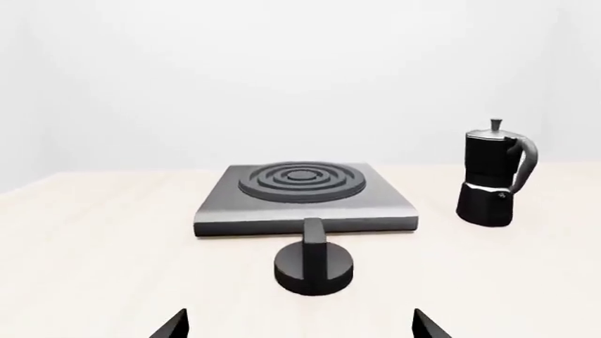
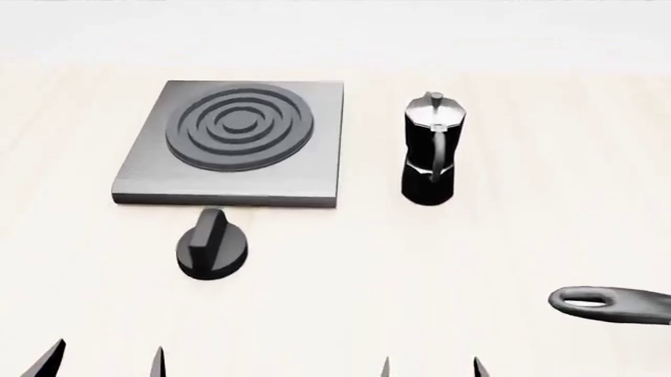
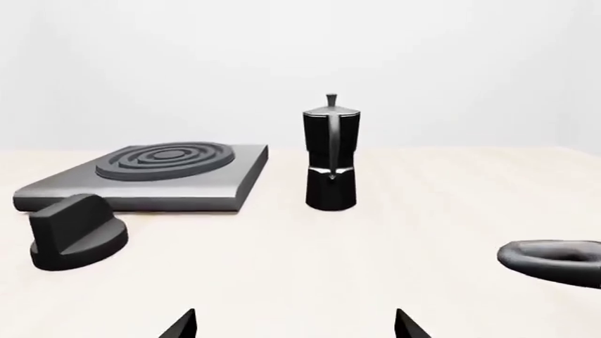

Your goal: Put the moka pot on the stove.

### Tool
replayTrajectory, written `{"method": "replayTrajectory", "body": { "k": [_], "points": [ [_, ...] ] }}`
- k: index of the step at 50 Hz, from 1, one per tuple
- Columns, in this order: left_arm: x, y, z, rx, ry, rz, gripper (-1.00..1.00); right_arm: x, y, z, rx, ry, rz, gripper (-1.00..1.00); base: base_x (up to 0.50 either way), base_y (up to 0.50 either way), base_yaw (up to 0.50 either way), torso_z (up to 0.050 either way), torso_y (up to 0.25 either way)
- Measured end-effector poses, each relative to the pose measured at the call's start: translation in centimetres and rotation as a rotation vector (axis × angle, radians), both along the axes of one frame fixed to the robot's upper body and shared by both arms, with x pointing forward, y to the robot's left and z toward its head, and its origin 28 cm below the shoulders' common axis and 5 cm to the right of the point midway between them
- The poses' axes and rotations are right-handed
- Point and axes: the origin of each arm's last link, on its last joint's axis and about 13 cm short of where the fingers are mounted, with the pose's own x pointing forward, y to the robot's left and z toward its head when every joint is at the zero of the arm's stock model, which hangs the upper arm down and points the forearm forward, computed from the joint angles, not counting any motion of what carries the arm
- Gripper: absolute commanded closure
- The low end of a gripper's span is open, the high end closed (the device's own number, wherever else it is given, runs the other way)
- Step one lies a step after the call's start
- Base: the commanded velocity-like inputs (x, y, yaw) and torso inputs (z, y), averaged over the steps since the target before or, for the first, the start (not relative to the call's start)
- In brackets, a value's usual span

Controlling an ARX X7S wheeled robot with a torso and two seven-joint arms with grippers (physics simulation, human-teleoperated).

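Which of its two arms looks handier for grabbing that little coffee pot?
Probably the right. In the head view the moka pot stands right of the stove, nearer the open right gripper; the left gripper sits before the knob.

Very little of the robot shows. In the head view the left hand (image 2: 103, 360) appears only as two dark, pointed fingertips poking up from the lower edge, the outer one a black wedge with a lighter grey face, the inner one a slim grey sliver. The right hand (image 2: 430, 366) shows the same way: two thin, tapering tips in dark grey to black. Each wrist view shows its own hand, left (image 1: 298, 325) and right (image 3: 295, 324), as a pair of matte black, sharp-cornered triangular tips. They are plain, smooth and flat-shaded. No cables, screws, markings or arm links are in view.
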Motion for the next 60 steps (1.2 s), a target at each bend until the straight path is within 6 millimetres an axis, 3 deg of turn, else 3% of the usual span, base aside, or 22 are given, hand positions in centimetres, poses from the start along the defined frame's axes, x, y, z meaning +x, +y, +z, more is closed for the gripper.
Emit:
{"method": "replayTrajectory", "body": {
  "k": [60],
  "points": [
    [-0.05, 0.04, 0.01, 0.002, -0.002, -0.001, -1.00, 0.00, 0.01, 0.01, 0.009, 0.006, 0.003, -1.00, 0.31, 0.00, 0.00, 0.000, 0.000]
  ]
}}
